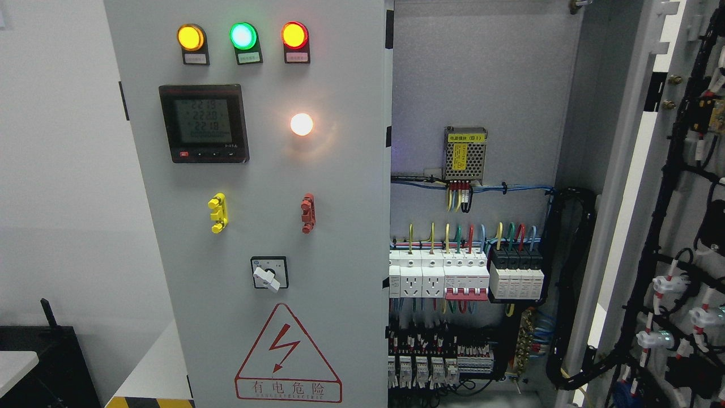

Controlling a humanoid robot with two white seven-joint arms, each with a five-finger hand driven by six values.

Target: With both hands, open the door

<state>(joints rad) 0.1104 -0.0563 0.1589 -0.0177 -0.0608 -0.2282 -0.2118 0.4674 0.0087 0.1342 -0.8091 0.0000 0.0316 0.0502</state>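
Observation:
A grey electrical cabinet fills the head view. Its left door [340, 187] is shut and carries three indicator lamps [243, 35], a digital meter [203, 123], a glowing white lamp [301, 124], a rotary switch [269, 273] and a red high-voltage warning triangle [288, 356]. The right door [688, 187] is swung wide open at the picture's right, with black cable looms on its inner face. Between them the cabinet interior [487, 73] is exposed. Neither of my hands nor arms shows anywhere.
Inside the cabinet are a small power supply [465, 153], a row of breakers and sockets [442, 276] and more terminals below. A white wall lies to the left, with a black box [45, 362] at the lower left and a yellow-black floor stripe [147, 403].

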